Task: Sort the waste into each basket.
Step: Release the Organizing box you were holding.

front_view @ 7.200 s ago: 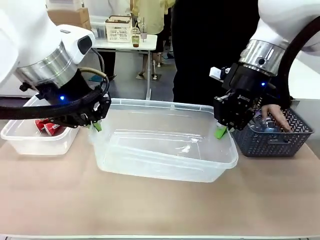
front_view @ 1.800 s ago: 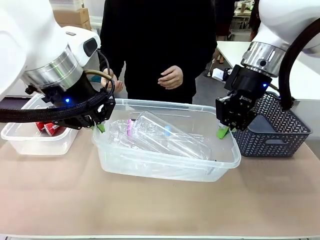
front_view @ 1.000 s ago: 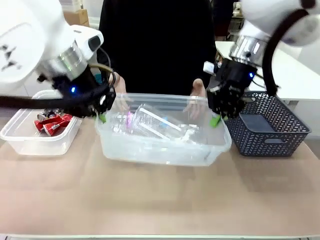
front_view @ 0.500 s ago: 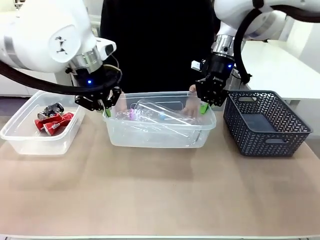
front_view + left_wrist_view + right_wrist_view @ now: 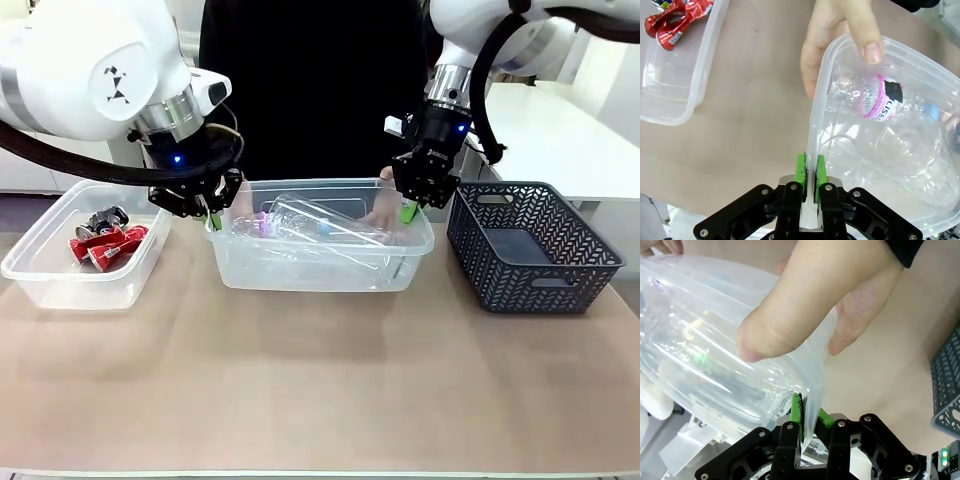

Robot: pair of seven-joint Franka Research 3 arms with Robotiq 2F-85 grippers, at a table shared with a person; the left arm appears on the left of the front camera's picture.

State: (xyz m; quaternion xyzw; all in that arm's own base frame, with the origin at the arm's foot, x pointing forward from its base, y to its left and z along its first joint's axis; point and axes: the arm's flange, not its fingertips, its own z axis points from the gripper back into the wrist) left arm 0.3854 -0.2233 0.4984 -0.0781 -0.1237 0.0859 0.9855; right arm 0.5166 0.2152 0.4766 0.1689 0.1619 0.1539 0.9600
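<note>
My left gripper (image 5: 809,167) is clamped on the rolled rim of the middle clear tub (image 5: 320,275), my green pads (image 5: 800,169) pressing the thin plastic wall from both sides at the tub's left end. My right gripper (image 5: 809,417) pinches the same tub's rim at the opposite end, jaws drawn narrow on the plastic, one pad (image 5: 796,412) inside the wall and one outside.

From the front, my left gripper (image 5: 213,217) and my right gripper (image 5: 407,210) sit at the tub's two far corners, and the tub hangs above the tan table (image 5: 320,390) between them. Inside it lie clear plastic bottles (image 5: 320,228), one with a pink label (image 5: 875,102) and a blue cap (image 5: 933,110).

The person's hands hold the same tub. One hand (image 5: 840,40) grips the rim just beyond my left gripper, thumb hooked over the edge. The other hand (image 5: 825,305) grips the rim right above my right gripper, thumb inside the tub.

To my left stands the second clear tub (image 5: 60,280), apart from the middle one, holding crushed red cans (image 5: 100,246) and a dark crushed can (image 5: 103,219). To my right, just beside the middle tub, stands the dark grey lattice basket (image 5: 535,250).
</note>
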